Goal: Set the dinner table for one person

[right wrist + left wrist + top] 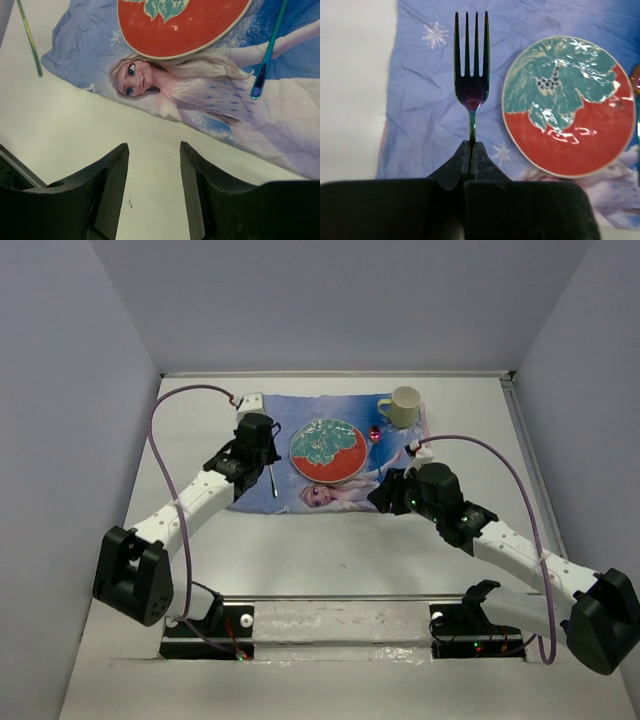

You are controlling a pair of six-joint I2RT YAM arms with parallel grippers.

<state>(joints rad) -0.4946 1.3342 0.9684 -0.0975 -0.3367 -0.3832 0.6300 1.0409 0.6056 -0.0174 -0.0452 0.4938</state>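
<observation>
My left gripper (pixel 268 462) is shut on the handle of an iridescent fork (pixel 471 75), seen between its fingertips in the left wrist view (pixel 470 144). The fork hangs over the blue princess mat (pixel 290 408), left of the red and teal plate (pixel 326 450), tines pointing away. The fork's handle also shows in the right wrist view (pixel 30 40). My right gripper (pixel 383 495) is open and empty over the white dinner table (pixel 330 550), just off the mat's near edge (pixel 153 147). A shiny teal utensil (pixel 265 55) lies on the mat right of the plate (pixel 180 25).
A pale yellow-green mug (pixel 402 406) stands at the mat's back right corner. The utensil's reddish head (pixel 375 434) lies between mug and plate. Grey walls enclose the table on three sides. The arm bases sit at the near edge.
</observation>
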